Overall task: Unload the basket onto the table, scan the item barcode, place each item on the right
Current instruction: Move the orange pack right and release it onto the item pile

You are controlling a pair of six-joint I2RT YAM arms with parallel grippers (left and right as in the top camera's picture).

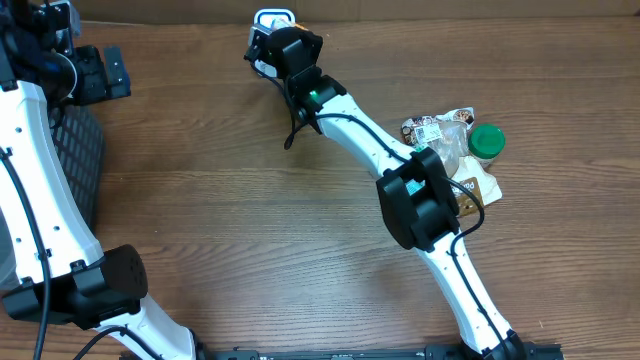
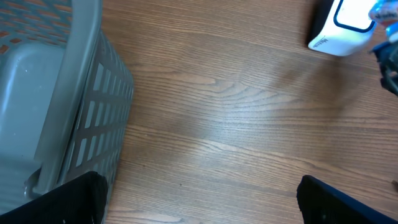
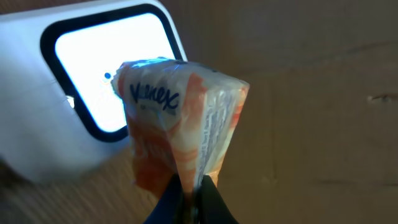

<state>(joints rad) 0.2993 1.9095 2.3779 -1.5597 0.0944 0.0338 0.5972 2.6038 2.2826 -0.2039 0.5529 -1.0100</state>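
The right claw [image 3: 193, 186] is clenched tight on the bottom edge of a small tissue pack [image 3: 180, 124]. The pack is soft, orange and white, with a blue name printed on it. The claw pinches it by the thin sealed end, so most of the pack sticks up free and nothing covers its sides.

The pack is up in the air, right in front of the white scanner [image 3: 93, 81]. The scanner's window glows bright, and the pack hides part of it. I think the arm holds it there so the light can read the barcode. I cannot see the barcode from here, so I cannot tell if it faces the window. If it does not, the pack may need a little turn.

The left claw [image 2: 202, 208] is wide open and holds nothing. It hangs over the table [image 2: 249, 124] beside the grey basket [image 2: 93, 124], out of the way.

A jar [image 1: 487, 142] with a green lid and some packets [image 1: 440, 130] lie in a heap on the far right of the table, likely waiting for their turn.
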